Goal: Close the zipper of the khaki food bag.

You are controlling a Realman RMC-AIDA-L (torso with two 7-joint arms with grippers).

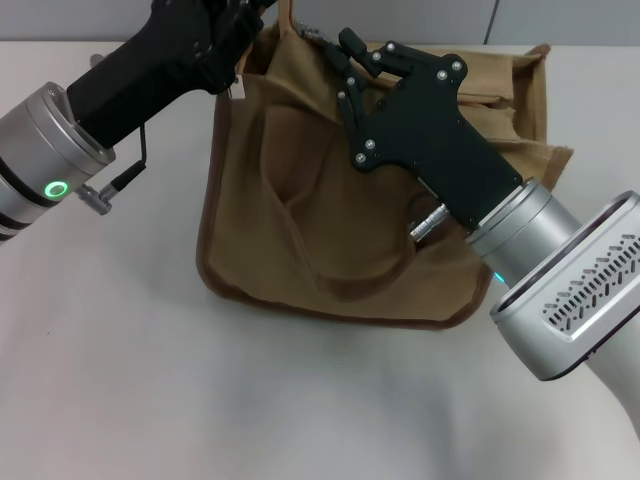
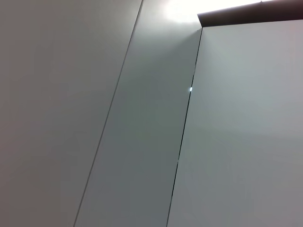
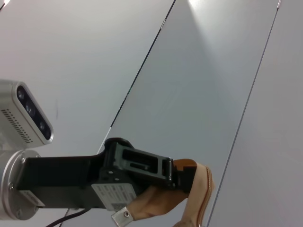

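Right gripper (image 1: 345, 55) fingers at zipper (image 1: 318, 40), grip unclear, left gripper (image 3: 182, 176) fingers clamping khaki food bag (image 1: 330, 230)

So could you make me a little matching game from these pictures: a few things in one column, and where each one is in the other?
Things:
1. left gripper
2. right gripper
3. khaki food bag
4. green light ring

Places:
A. lying on the white table
B. on the left arm's silver wrist
C. at the bag's far left corner, closed on the fabric there
D. over the bag's far top edge, near the middle

Pairs: 1-C, 2-D, 3-A, 4-B
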